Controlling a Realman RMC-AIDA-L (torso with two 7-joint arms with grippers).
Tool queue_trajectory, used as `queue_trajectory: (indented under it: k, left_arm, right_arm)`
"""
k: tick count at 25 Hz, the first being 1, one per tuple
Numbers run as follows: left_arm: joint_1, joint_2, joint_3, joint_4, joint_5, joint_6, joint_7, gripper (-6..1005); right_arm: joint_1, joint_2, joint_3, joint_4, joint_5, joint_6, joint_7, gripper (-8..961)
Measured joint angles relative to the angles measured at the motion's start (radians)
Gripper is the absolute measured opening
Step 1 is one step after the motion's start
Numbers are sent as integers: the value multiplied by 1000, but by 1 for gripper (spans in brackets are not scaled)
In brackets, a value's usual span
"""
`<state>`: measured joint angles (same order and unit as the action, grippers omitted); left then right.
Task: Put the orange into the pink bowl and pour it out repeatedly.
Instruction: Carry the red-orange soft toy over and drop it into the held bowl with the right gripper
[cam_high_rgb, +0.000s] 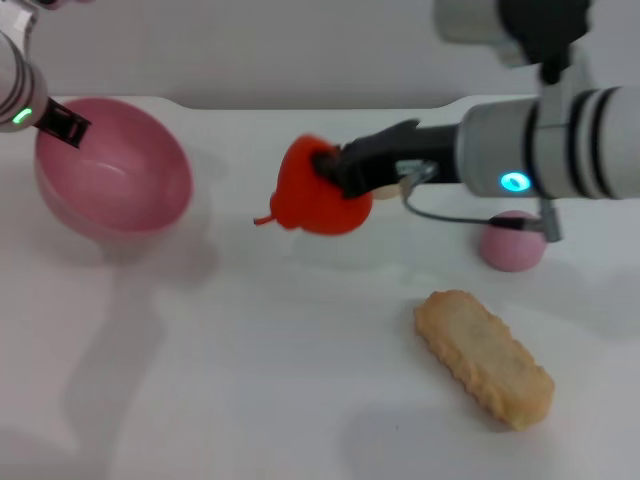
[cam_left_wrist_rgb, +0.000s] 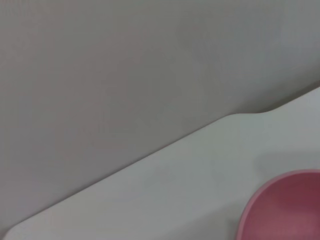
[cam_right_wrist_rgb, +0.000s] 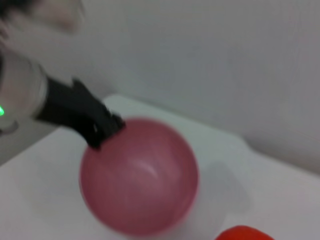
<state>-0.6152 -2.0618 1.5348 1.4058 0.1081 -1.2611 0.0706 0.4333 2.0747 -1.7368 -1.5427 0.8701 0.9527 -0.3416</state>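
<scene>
The pink bowl is at the left of the head view, tilted with its empty inside facing the middle of the table. My left gripper is shut on its far rim. The right wrist view shows the same grip, with the left gripper on the bowl. My right gripper is shut on the red-orange orange and holds it above the table's middle, to the right of the bowl. The orange's curled tail hangs to the left. A slice of the orange and of the bowl shows in the wrist views.
A small mauve-pink ball lies under my right forearm at the right. A long cream bun lies toward the front right. The white table ends at a grey wall behind.
</scene>
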Motion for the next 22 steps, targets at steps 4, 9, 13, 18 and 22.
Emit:
queue_trajectory:
  k: [4,9,13,18,22]
  left_arm:
    - [-7,0,38,1,-84,2,20,42]
    - [-29,-3,120,5,-173,2,25,42]
    - [-52,-6,180,5,-217,3,15,42]
    - [-70,-7,191,13,-278,10,14,42]
    - [-77,-9,201,20,-294,16,13,42]
  right_arm:
    - [-64,3,23,-183,-72,45,34,54]
    - [-76,4,49,-259,-85,57,38,53]
    - [-68,2,50,-255,-87,52,33,53]
    - [-66,1,51,-224,-89,49,30,81]
    - [-66,1,50,-197,-89,41,26,104]
